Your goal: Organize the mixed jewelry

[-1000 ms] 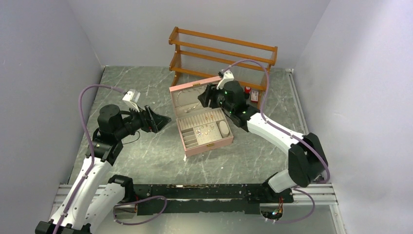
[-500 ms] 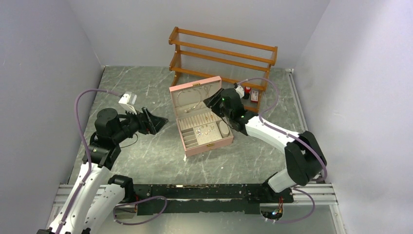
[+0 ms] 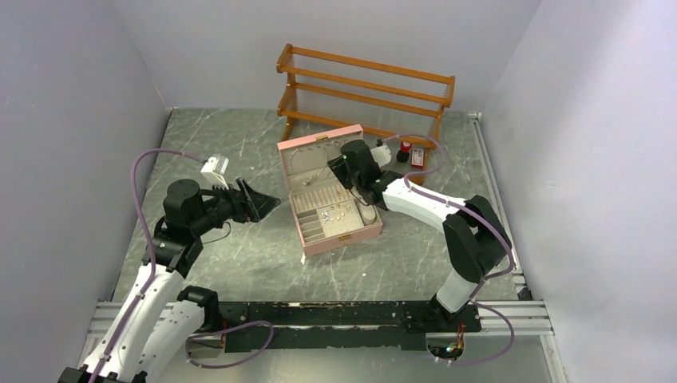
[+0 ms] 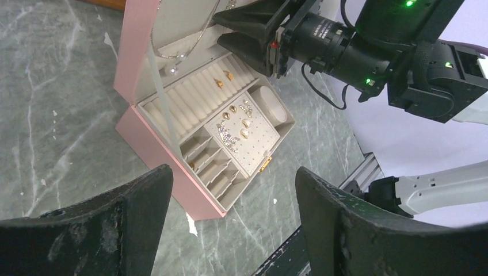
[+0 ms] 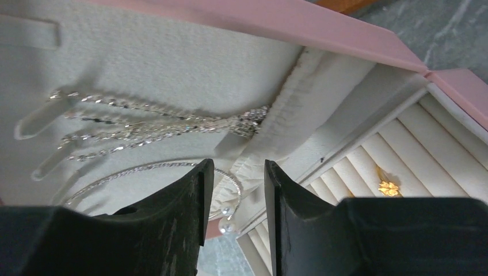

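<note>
The right gripper (image 5: 236, 172) is set, jaws narrowed, about the chain necklace (image 5: 144, 169) hung inside the lid (image 5: 288, 23) of the pink box (image 3: 339, 238), presumably so it can be seated there, though a pinch cannot be told, while the left gripper (image 4: 233, 175) is held spread wide and empty beside the box

Pink box (image 3: 339, 231) open mid-table (image 3: 239, 263), lid upright. Right gripper (image 3: 335, 165) at the lid's inner face. Left gripper (image 3: 262, 201) just left of box, jaws spread. Rack (image 3: 363, 84) behind.

Glittering silvery metal chain (image 5: 144, 123) on matt, fuzzy cream box lining (image 5: 149, 52)
</note>
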`<state>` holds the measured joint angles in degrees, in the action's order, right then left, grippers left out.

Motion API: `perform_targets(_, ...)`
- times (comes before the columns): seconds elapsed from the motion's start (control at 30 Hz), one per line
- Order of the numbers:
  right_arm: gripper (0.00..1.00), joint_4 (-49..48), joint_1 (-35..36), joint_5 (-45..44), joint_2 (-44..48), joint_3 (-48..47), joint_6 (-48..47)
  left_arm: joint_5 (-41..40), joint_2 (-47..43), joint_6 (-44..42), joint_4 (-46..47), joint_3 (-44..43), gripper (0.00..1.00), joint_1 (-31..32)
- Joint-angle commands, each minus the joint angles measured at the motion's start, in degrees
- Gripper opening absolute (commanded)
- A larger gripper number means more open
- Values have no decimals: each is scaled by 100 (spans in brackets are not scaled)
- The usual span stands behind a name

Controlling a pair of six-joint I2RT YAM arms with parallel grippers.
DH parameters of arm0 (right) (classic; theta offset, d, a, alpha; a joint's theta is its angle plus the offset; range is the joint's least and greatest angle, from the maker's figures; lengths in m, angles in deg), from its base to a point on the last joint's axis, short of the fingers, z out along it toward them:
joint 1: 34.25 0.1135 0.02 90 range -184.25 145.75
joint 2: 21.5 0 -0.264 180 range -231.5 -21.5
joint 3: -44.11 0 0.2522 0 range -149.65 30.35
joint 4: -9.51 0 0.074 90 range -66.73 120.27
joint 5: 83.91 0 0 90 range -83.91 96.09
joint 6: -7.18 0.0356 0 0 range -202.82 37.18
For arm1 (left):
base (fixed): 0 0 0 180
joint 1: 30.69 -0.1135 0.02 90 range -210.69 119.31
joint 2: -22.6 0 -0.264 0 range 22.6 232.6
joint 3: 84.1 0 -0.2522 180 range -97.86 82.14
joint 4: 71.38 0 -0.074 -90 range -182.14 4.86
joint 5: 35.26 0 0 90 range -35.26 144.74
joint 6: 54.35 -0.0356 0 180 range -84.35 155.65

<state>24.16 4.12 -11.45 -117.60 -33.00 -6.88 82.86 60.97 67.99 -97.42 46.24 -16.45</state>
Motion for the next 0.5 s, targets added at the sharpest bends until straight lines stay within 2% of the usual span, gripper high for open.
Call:
perform_targets(0.0,40,441,73,-635,-68,-210,483,89,-16,29,204,-85,82,69)
perform_targets(0.37,37,471,83,-572,-363,-464,670,104,63,51,259,-112,82,87)
perform_targets(0.47,36,450,83,-364,-511,-574,729,214,125,24,292,-162,79,88)
